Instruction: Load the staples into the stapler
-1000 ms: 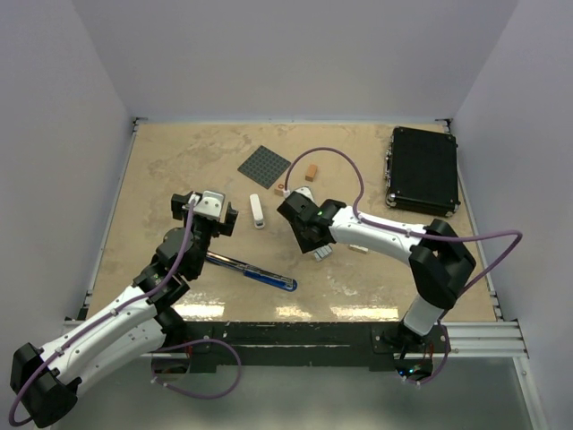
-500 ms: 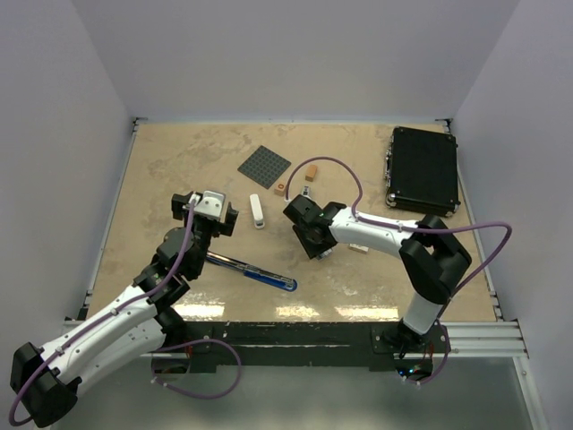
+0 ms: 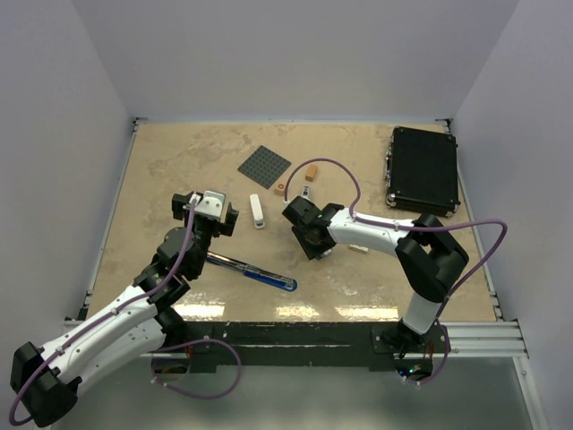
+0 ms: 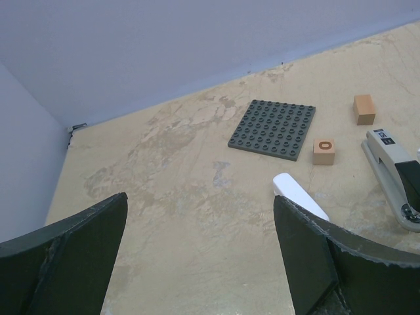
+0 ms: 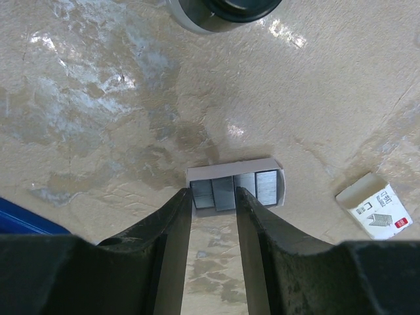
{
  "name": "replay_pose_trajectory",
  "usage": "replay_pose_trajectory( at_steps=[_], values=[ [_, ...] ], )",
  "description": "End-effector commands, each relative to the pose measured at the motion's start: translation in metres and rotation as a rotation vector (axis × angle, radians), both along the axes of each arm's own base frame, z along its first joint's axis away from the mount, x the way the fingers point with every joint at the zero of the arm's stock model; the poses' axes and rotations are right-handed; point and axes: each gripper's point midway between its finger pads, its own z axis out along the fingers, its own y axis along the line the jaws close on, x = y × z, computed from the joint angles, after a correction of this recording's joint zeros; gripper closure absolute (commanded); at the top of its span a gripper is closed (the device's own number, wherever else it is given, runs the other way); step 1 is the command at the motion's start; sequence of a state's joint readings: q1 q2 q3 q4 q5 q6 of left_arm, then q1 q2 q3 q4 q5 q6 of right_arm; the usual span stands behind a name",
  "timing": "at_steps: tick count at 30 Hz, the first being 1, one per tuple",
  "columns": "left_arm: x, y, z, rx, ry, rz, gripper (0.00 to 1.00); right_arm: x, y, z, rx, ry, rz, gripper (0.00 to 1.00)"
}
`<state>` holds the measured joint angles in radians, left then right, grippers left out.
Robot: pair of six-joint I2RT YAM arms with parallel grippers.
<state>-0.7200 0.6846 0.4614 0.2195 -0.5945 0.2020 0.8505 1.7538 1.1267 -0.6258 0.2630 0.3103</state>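
Staples: light, brittle strip; I'd pinch its long sides. Right gripper straddles it, grip unclear; left gripper apart.

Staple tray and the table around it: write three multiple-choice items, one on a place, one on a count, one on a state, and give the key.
1. In the right wrist view, where does the small printed box lie relative to the staple tray?
A. On top of it
B. To its right in the picture, apart from it
C. Inside it

2. How many orange blocks show in the left wrist view?
A. One
B. Two
C. Four

3. How do the left fingers stand?
A. Spread wide, holding nothing
B. Clamped on a block
C. Shut tight on each other

Key:
1 B: bare table lies between box and tray.
2 B: a plain one and one marked with an O sit beside the grey studded plate.
3 A: only table shows between them.
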Motion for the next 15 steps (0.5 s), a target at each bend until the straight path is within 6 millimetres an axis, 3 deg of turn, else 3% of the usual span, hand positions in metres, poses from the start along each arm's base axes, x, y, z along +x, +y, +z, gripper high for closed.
replay_pose_trajectory(
  at_steps=[1, 9, 15],
  values=[
    [0.001, 0.0, 0.008, -0.018, -0.028, 0.0, 0.03, 0.002, -0.006, -0.003, -0.022, -0.012, -0.004, 0.62],
    [0.002, -0.001, 0.008, -0.019, -0.026, -0.003, 0.03, 0.011, -0.003, 0.023, 0.012, -0.055, -0.008, 0.62],
    [0.001, -0.001, 0.007, -0.018, -0.025, -0.005, 0.03, 0.013, -0.011, 0.017, 0.004, -0.046, -0.013, 0.64]
  ],
)
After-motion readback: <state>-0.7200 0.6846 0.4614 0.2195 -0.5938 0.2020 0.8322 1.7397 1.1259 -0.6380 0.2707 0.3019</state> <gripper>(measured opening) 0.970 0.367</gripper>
